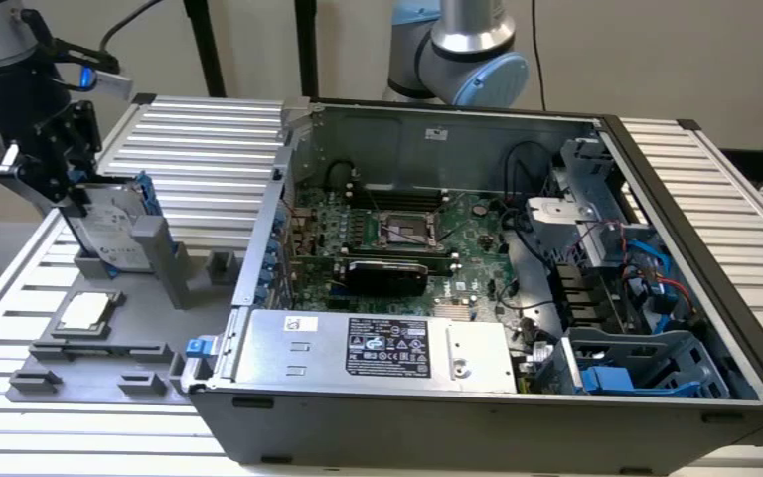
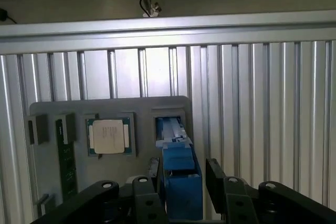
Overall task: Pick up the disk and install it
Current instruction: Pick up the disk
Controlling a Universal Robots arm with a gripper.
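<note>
The disk (image 1: 106,227), silver-grey with a white label and blue rails, stands on edge in a slot of the grey fixture plate (image 1: 90,353) at the exterior view's left, beside the open computer case (image 1: 488,417). My gripper (image 1: 69,195) comes down over the disk's upper edge. In the wrist view the disk's blue rail (image 2: 178,156) runs from the plate's slot up between the two black fingers, and the gripper (image 2: 184,167) is open around the disk. The disk's lower end still sits in the slot.
A square silver chip (image 1: 86,311) lies in the fixture plate near the disk. Inside the case are the motherboard (image 1: 408,234), a labelled power-supply box (image 1: 381,348) and a blue-grey drive cage (image 1: 640,368) at the exterior view's right. Ribbed aluminium table (image 1: 210,139) surrounds everything.
</note>
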